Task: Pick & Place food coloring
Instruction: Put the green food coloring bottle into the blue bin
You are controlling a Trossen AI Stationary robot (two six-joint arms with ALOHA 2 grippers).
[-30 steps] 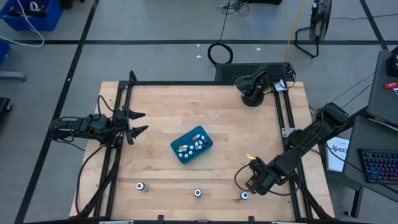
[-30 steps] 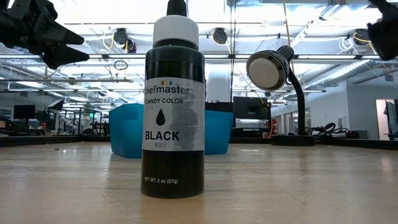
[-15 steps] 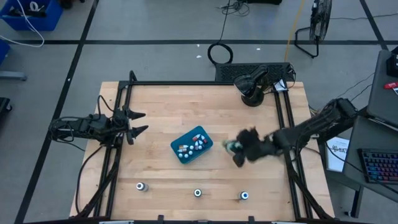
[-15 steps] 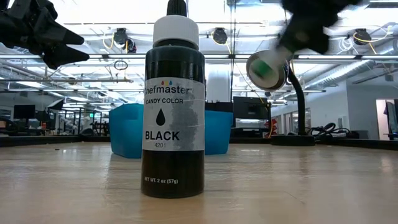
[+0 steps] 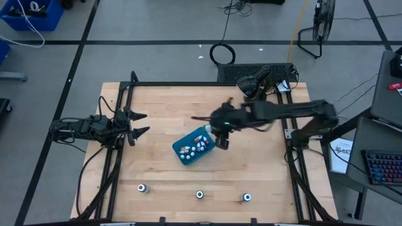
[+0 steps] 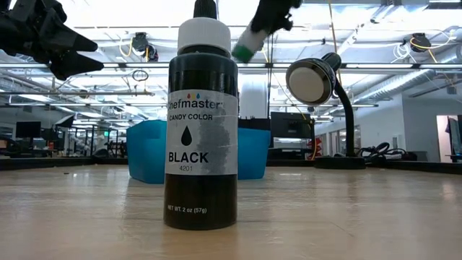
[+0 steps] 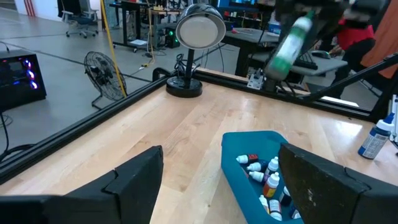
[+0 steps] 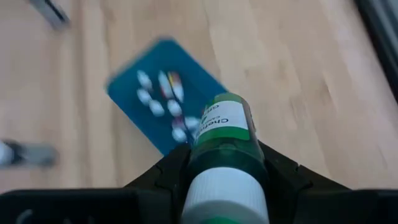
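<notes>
Food coloring bottle clamped in right end effector, airborne beside tray mid-tabletop. Three bottles remain along near edge. Left end effector agape, empty, left edge.

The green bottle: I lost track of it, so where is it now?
The green bottle is held in the right end effector, in the air over the far right edge of the teal tray near the table's middle in the high view.

Right gripper gripping green food coloring bottle — white cap nearest camera, label facing up. Teal tray lying beyond on wooden table — holding several small pale bottles, blurred.
</notes>
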